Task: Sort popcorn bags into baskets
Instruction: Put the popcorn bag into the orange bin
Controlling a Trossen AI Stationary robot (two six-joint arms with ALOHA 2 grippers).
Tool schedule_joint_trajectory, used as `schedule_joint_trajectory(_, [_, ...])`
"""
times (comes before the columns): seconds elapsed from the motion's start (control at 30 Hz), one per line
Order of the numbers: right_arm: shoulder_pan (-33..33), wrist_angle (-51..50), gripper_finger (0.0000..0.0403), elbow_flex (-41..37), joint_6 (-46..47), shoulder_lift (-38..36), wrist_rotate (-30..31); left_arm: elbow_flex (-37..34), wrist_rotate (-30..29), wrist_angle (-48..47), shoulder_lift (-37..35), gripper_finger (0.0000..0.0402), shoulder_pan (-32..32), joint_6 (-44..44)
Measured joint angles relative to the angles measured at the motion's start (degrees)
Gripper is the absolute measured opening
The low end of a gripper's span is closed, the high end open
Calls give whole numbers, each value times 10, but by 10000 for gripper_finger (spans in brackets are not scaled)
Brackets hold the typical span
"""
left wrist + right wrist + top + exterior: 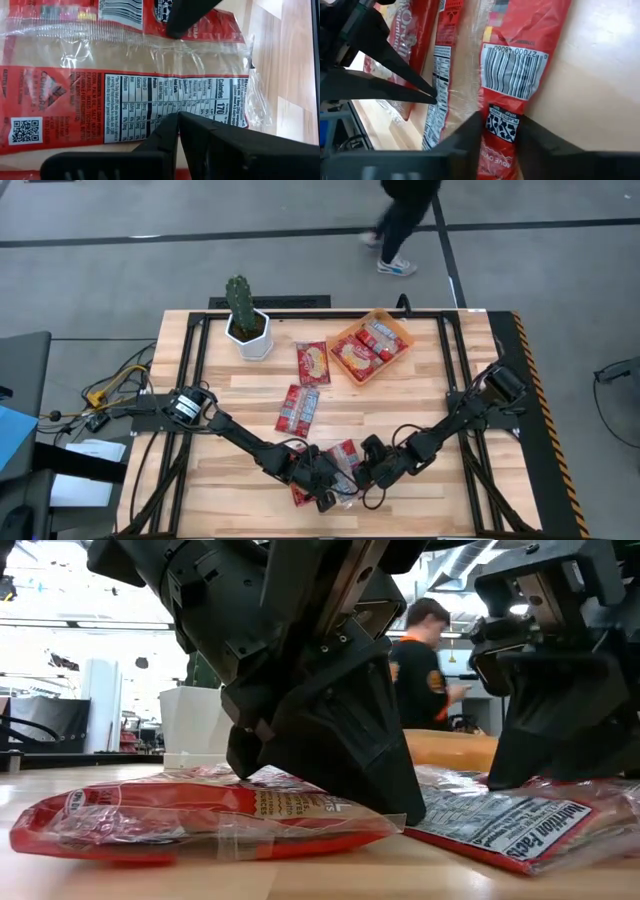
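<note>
Both grippers are down on a cluster of red popcorn bags (343,460) near the table's near edge. My left gripper (177,116) is shut, its tips on a bag lying back-side up, nutrition panel (165,92) showing. My right gripper (502,125) is closing on the neighbouring bag with the barcode (512,70). Two more bags (312,362) (298,408) lie flat mid-table. The orange tray (345,338) at the far side holds several packets. My left gripper (400,812) comes slanting down from the table's left. Its shut fingertips rest on the nutrition panel (439,102) of a bag lying flat on the table; whether they pinch its clear wrap I cannot tell. My right gripper is closing on the barcode bag across its width near one end, by the recycling mark (503,116). Its fingers (470,131) come slanting down from the table's right. The bag narrows between them and lies on the table.
A white pot with a green cactus (247,320) stands at the far left of the table. A person (402,225) walks on the floor beyond the far edge. Bare wood lies to the left and right of the cluster.
</note>
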Motion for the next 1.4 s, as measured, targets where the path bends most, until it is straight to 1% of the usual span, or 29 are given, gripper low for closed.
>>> schedule_joint_trajectory(0.13, [-1, 8, 37, 1, -4, 0, 0, 0, 0, -1, 0, 12, 0, 0])
schedule_joint_trajectory(0.2, [-1, 13, 16, 1, -6, 0, 0, 2, 1, -6, 0, 12, 0, 0])
schedule_joint_trajectory(0.37, [-2, 22, 26, 1, -5, -3, -5, 4, 30, -21, -24, 12, 2, 0])
schedule_joint_trajectory(0.47, [-5, 13, 19, 0, -14, -14, -7, 2, 29, -66, -63, 12, 2, -2])
schedule_joint_trajectory(0.57, [-10, 1, 11, -1, -32, -38, -9, 2, 24, -112, -120, 12, 1, -1])
schedule_joint_trajectory(0.7, [-31, -20, 17, -1, -62, -92, -8, 3, 21, -154, -197, 12, -2, 5])
schedule_joint_trajectory(0.83, [-66, -73, 21, -1, -118, -177, -10, 4, -1, -167, -274, 12, -13, 21])
schedule_joint_trajectory(0.97, [-129, -162, 13, 0, -189, -273, -26, 4, -27, -182, -339, 12, -25, 46])
schedule_joint_trajectory(1.07, [-199, -232, 18, 0, -244, -343, -61, 4, -44, -195, -382, 12, -33, 67])
schedule_joint_trajectory(1.17, [-283, -286, 25, 0, -295, -401, -99, 4, -57, -218, -416, 12, -41, 88])
schedule_joint_trajectory(1.3, [-403, -340, 22, 0, -373, -448, -143, 4, -81, -259, -448, 12, -49, 107])
schedule_joint_trajectory(1.4, [-495, -356, 20, 0, -459, -460, -192, 5, -100, -298, -461, 12, -49, 119])
